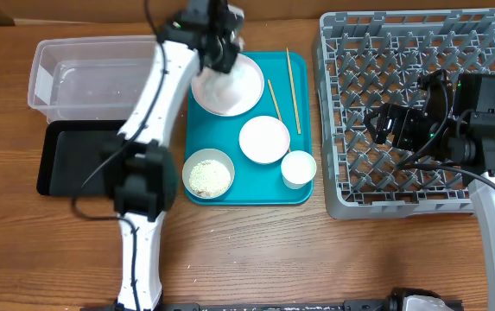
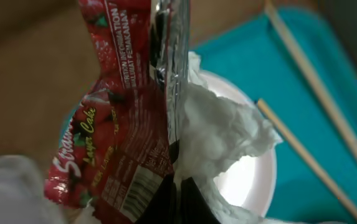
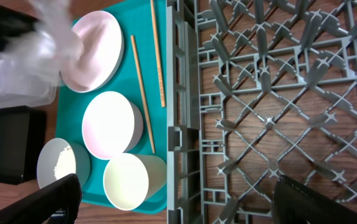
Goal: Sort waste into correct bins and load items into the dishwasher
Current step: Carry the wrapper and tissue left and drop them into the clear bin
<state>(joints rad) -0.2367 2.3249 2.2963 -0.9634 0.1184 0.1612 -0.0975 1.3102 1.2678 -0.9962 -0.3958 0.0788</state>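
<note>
My left gripper (image 1: 222, 47) (image 2: 181, 202) is shut on the red snack wrapper (image 2: 113, 124) and the crumpled white napkin (image 2: 225, 134), held just above the pale plate (image 1: 234, 91) (image 2: 253, 180) (image 3: 97, 50) on the teal tray (image 1: 247, 192). The chopsticks (image 1: 293, 86) (image 3: 157, 56) lie on the tray beside the plate. An empty white bowl (image 1: 264, 138) (image 3: 111, 124), a bowl with rice (image 1: 208, 174) (image 3: 60, 165) and the cup (image 1: 298, 168) (image 3: 131, 180) stand on the tray. My right gripper (image 1: 383, 125) (image 3: 184, 205) is open and empty over the grey dish rack (image 1: 420, 52) (image 3: 278, 93).
The clear tub (image 1: 92, 78) (image 3: 13, 84) stands at the far left. The black tray (image 1: 79, 160) (image 3: 4, 143) lies in front of it, partly under my left arm. The rack holds nothing. Bare wooden table runs along the front.
</note>
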